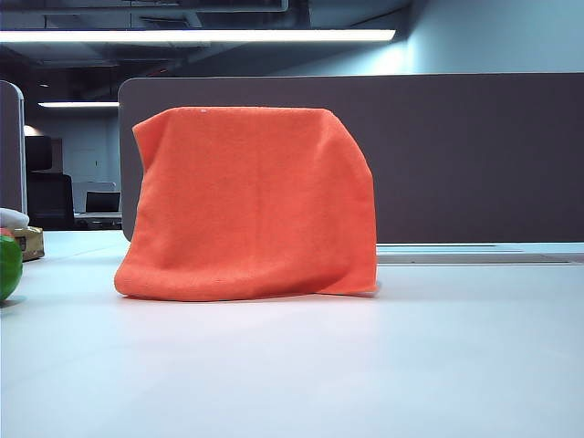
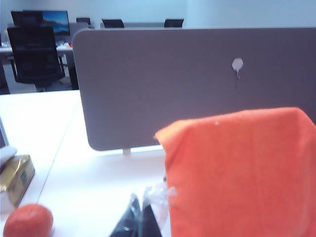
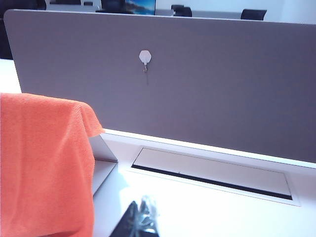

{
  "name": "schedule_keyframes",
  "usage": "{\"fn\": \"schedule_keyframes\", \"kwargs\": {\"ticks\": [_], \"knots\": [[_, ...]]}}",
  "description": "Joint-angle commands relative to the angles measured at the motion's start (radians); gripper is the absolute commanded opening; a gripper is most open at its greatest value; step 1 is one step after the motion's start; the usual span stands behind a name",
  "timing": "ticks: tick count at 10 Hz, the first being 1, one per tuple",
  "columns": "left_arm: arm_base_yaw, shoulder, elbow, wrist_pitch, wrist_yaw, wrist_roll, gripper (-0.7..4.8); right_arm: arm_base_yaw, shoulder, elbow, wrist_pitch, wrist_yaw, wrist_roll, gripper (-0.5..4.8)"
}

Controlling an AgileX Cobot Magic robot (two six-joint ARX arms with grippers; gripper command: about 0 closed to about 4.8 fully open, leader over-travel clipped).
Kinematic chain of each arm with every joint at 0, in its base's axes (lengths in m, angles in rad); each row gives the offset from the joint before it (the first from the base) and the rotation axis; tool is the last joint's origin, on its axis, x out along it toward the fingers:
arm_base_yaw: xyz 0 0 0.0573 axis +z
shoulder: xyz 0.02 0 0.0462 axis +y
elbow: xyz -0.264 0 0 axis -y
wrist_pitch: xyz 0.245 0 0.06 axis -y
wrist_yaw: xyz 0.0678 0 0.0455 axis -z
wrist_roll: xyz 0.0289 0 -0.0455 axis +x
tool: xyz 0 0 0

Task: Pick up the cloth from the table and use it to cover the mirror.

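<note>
Cloth (image 1: pixel 248 205), bright orange fuzzy microfibre, drapes the thin-edged upright mirror (image 3: pixel 101 165); we see left gripper (image 2: pixel 140 219) and right gripper (image 3: pixel 138 219) closed, empty, apart from it.

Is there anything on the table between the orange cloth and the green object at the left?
No. In the exterior view only bare table lies between the cloth and the green object.

No readable text, label, brand, number or sign on anything in view
</note>
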Motion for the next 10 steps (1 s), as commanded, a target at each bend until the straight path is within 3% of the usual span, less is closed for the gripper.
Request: {"fn": "schedule_keyframes", "kwargs": {"ticks": [1, 2, 4, 6, 7, 8, 10], "knots": [[0.000, -0.273, -0.050, -0.225, 0.006, -0.007, -0.06, 0.000, -0.209, -0.080, -0.147, 0.025, -0.003, -0.05], [0.000, -0.360, -0.058, -0.343, 0.003, -0.006, -0.06, -0.001, -0.222, -0.093, -0.167, 0.041, -0.003, -0.05], [0.000, -0.406, -0.071, -0.440, 0.003, -0.006, -0.06, -0.047, -0.230, -0.157, -0.151, 0.054, -0.003, -0.05], [0.000, -0.406, -0.073, -0.442, 0.003, -0.005, -0.06, -0.134, -0.257, -0.198, -0.128, -0.004, 0.011, -0.05], [0.000, -0.406, -0.132, -0.417, -0.037, -0.020, -0.06, -0.286, -0.283, -0.206, -0.114, -0.055, 0.068, -0.05], [0.000, -0.406, -0.141, -0.438, -0.108, -0.067, -0.06, -0.295, -0.283, -0.227, -0.088, -0.056, 0.097, -0.05], [0.000, -0.406, -0.149, -0.422, -0.117, -0.078, -0.06, -0.294, -0.314, -0.338, 0.058, -0.121, 0.148, -0.05]]}}
